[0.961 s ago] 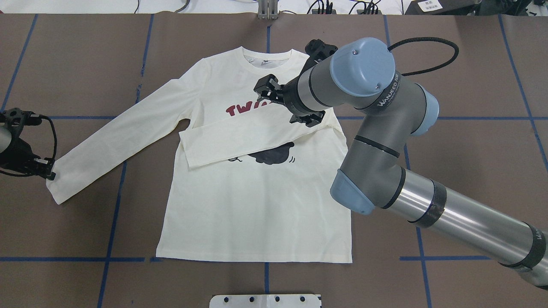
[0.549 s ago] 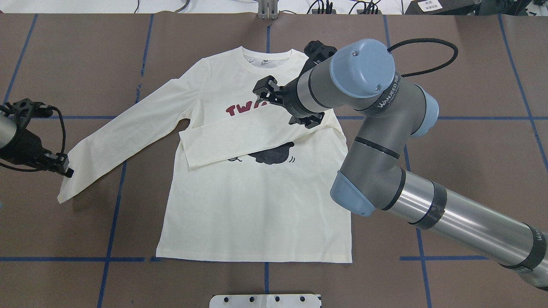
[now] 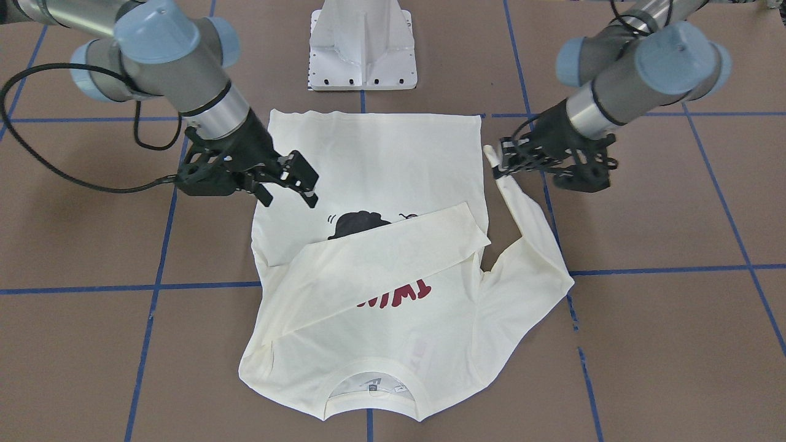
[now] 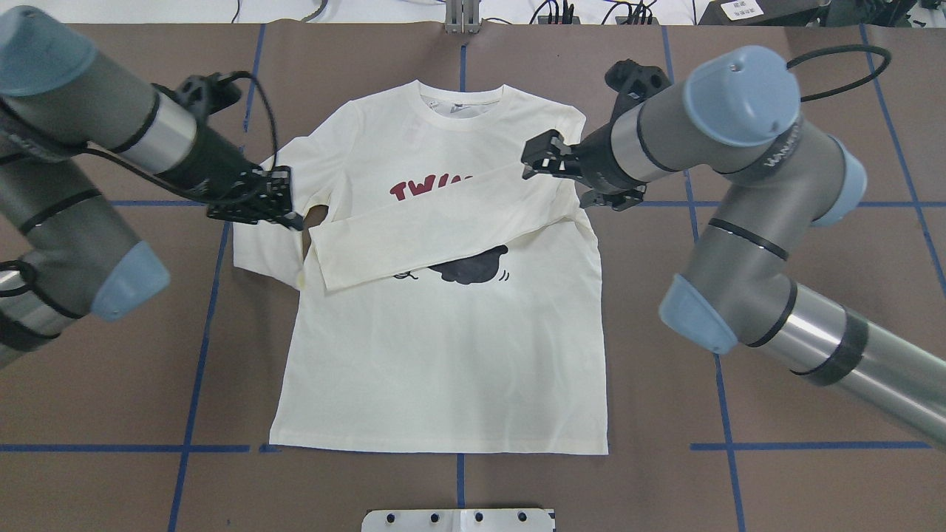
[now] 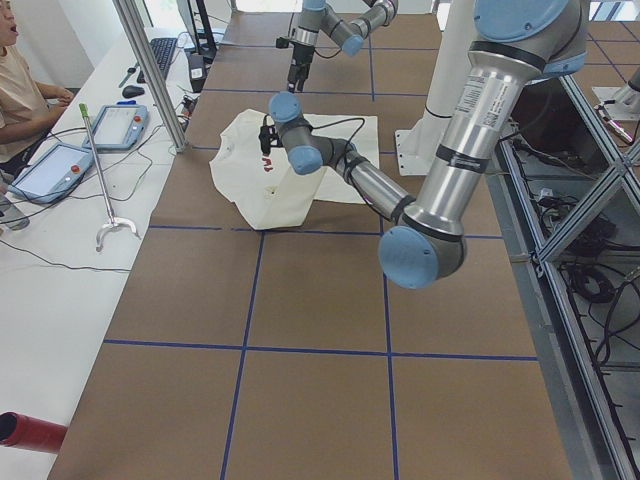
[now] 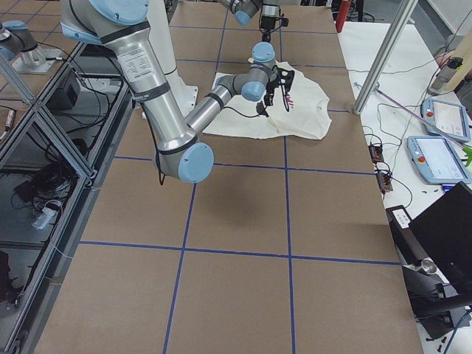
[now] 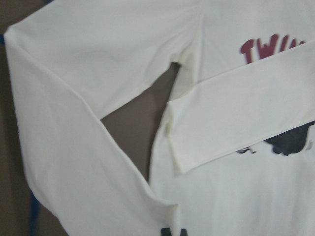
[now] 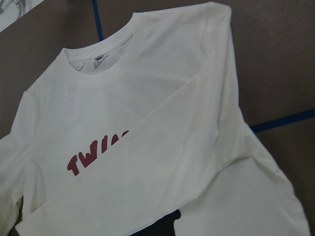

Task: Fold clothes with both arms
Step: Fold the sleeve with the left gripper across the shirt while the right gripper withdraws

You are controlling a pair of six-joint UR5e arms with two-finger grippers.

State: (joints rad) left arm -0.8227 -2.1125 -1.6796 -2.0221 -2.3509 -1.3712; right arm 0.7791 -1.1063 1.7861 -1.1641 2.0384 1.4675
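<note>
shirt [image 4: 443, 355] lies flat on the table [image 4: 111, 384], collar away from the robot. left gripper [image 4: 281, 214] pinches the left sleeve [image 4: 259, 255] end, just beside the shirt's side. the chest lies to its right, so the sleeve should go across. right gripper [image 4: 528, 162] hangs over the shirt's other side, jaws apart.
</note>
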